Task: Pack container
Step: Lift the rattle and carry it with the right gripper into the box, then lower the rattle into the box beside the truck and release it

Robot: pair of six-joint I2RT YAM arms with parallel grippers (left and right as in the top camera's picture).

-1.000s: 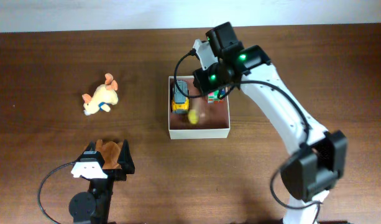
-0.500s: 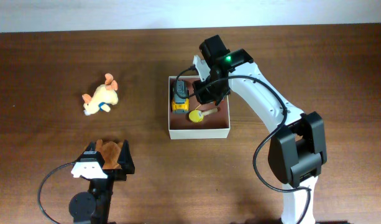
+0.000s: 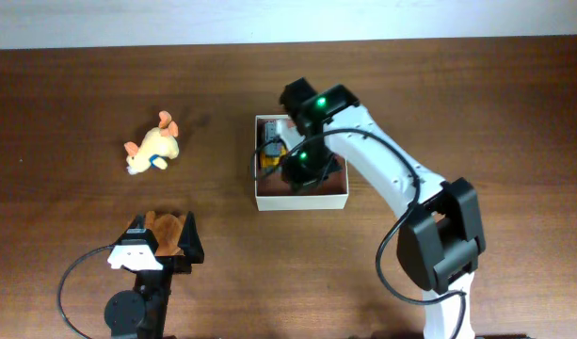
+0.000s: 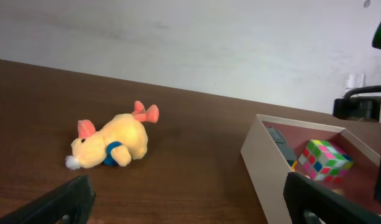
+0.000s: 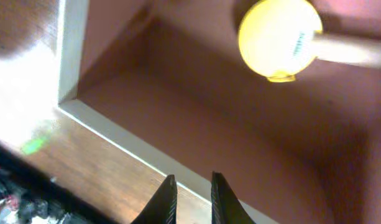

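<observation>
The right gripper [image 5: 189, 198] has its jaws close together with only a thin gap, pinching nothing, above the near wall of the container [image 5: 115, 134]. Beyond the jaws, a yellow ball [image 5: 280, 37] lies on the reddish floor. The left gripper [image 4: 190, 199] has jaws spread wide; ahead to their right stands the container [image 4: 260, 163] with a colour cube [image 4: 325, 160], ahead to their left a plush toy [image 4: 112, 142].

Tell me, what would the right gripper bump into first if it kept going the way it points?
Probably the container's white wall or the brown floor just inside it; the fingers aim near that rim, and depth is hard to judge.
</observation>
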